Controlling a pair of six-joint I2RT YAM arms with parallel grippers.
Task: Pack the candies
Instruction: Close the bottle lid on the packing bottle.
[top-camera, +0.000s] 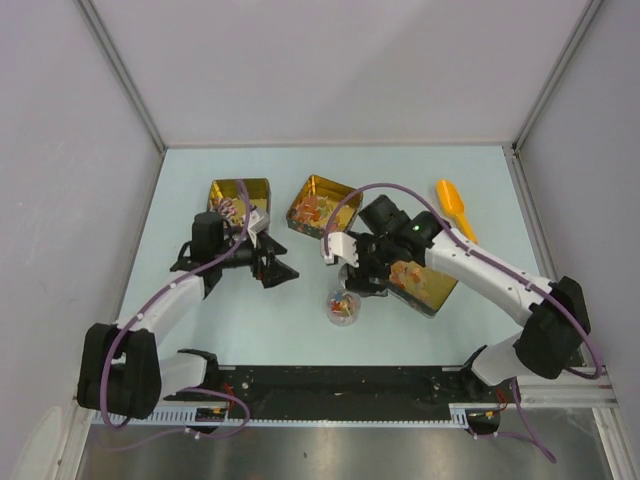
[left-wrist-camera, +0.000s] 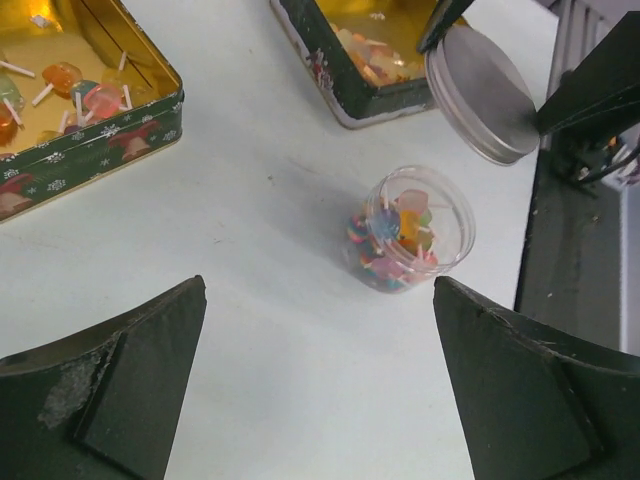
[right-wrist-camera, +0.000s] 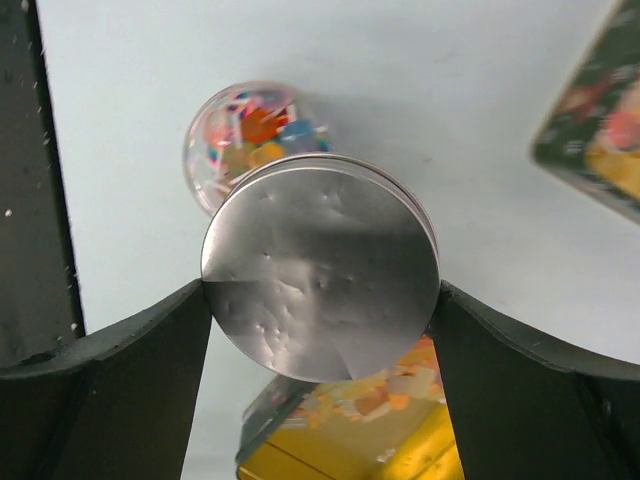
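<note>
The candies (left-wrist-camera: 398, 238) fill a small clear round jar (top-camera: 343, 307) that stands open on the table; it also shows in the right wrist view (right-wrist-camera: 248, 132). My right gripper (right-wrist-camera: 320, 300) is shut on a round silver lid (right-wrist-camera: 320, 268), held by its edge just above and beside the jar. In the top view the right gripper (top-camera: 353, 282) hangs just behind the jar. My left gripper (left-wrist-camera: 320, 400) is open and empty, well above bare table, with the jar ahead of it. In the top view the left gripper (top-camera: 278, 264) is to the jar's left.
Three gold tins with green sides hold more sweets: one at the back left (top-camera: 240, 198), one at the back middle (top-camera: 318, 205), one under the right arm (top-camera: 428, 285). An orange scoop (top-camera: 455, 208) lies at the back right. The black base rail (top-camera: 340, 385) runs along the near edge.
</note>
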